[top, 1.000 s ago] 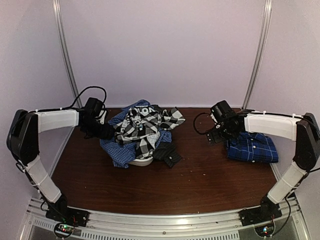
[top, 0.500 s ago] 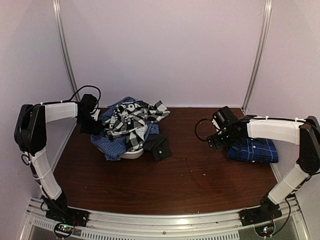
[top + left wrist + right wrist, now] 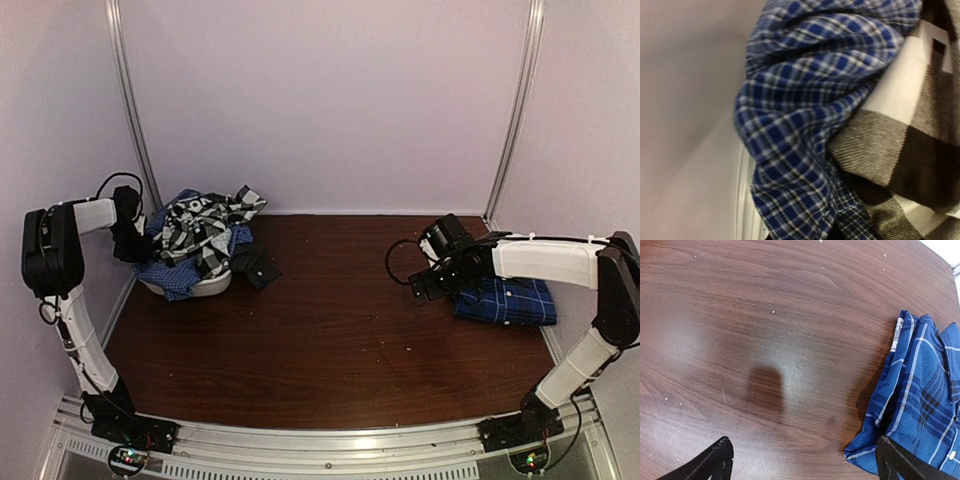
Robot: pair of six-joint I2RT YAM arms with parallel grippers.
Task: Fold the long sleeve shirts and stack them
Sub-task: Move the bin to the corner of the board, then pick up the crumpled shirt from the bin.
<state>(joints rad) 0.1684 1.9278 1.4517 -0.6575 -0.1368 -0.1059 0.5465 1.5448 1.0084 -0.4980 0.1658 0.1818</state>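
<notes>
A crumpled black-and-white check shirt point(image 3: 205, 225) lies on a heap at the far left, over a crumpled blue small-check shirt point(image 3: 168, 272). Both fill the left wrist view: the blue cloth point(image 3: 800, 125), the check cloth point(image 3: 910, 125). My left gripper point(image 3: 130, 238) is pressed into the heap's left side and its fingers are hidden by cloth. A folded royal blue shirt point(image 3: 505, 298) lies flat at the right, and shows in the right wrist view point(image 3: 925, 400). My right gripper point(image 3: 425, 280) is open and empty just left of it point(image 3: 805, 465), low over the table.
The heap sits in a white rounded object point(image 3: 205, 288). A small black cloth piece point(image 3: 255, 268) lies at the heap's right. The left wall is close behind my left arm. Brown tabletop point(image 3: 340, 330) lies between the arms.
The whole heap, with the white object and black piece, slid left towards the wall together with my left gripper. My right gripper dropped slightly beside the folded blue shirt.
</notes>
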